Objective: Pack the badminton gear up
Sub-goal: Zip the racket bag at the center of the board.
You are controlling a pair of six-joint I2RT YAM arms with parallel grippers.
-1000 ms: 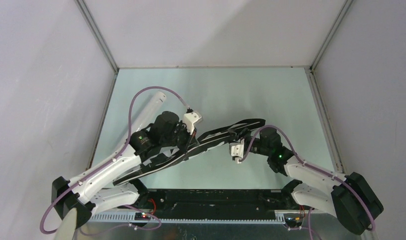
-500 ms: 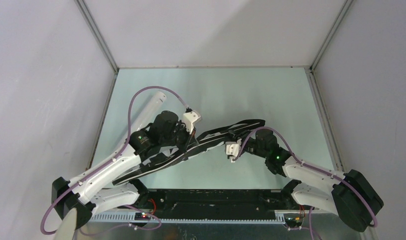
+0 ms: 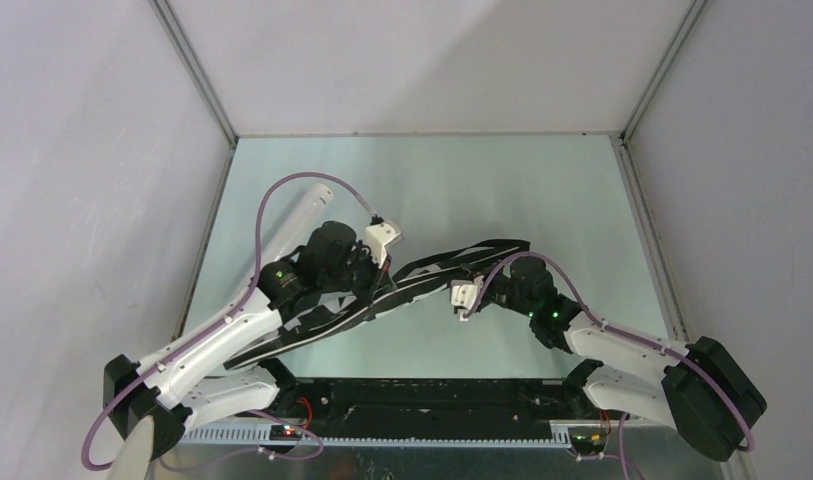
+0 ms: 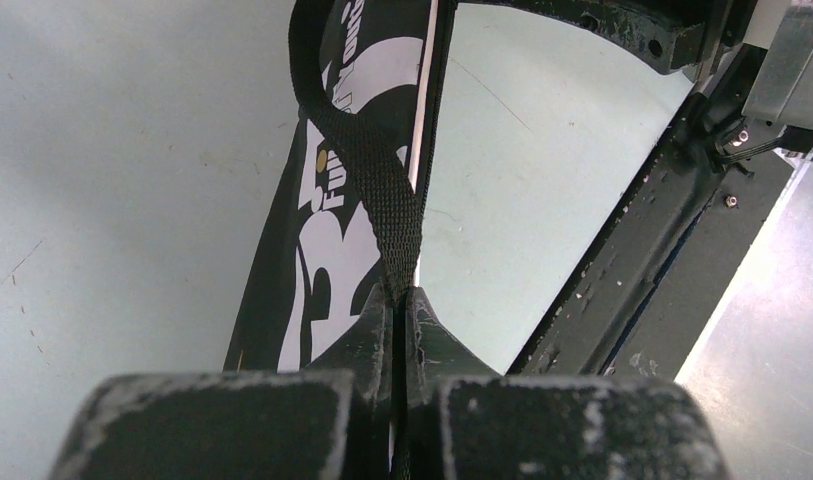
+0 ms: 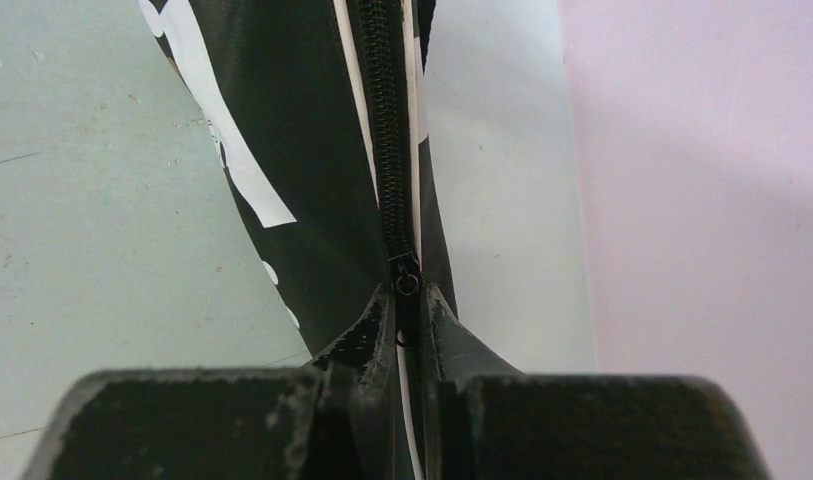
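Note:
The black racket bag (image 3: 422, 280) with white lettering lies slantwise across the table's middle, lifted between both arms. My left gripper (image 3: 374, 285) is shut on the bag's black woven strap (image 4: 367, 160), which runs up from the jaws over the lettered bag (image 4: 322, 250). My right gripper (image 3: 482, 285) is shut on the zipper pull (image 5: 408, 285) at the end of the bag's zipper (image 5: 387, 130). The long white tube (image 3: 294, 222) lies at the left behind my left arm. Rackets and shuttlecocks are out of view.
Metal rails edge the pale green table (image 3: 482, 180) at left (image 3: 207, 230) and right (image 3: 647, 230), with grey walls beyond. The black base bar (image 4: 642, 240) at the table's near edge shows in the left wrist view.
My right gripper has moved slightly left and closed on the zipper pull. The left arm has hardly moved.

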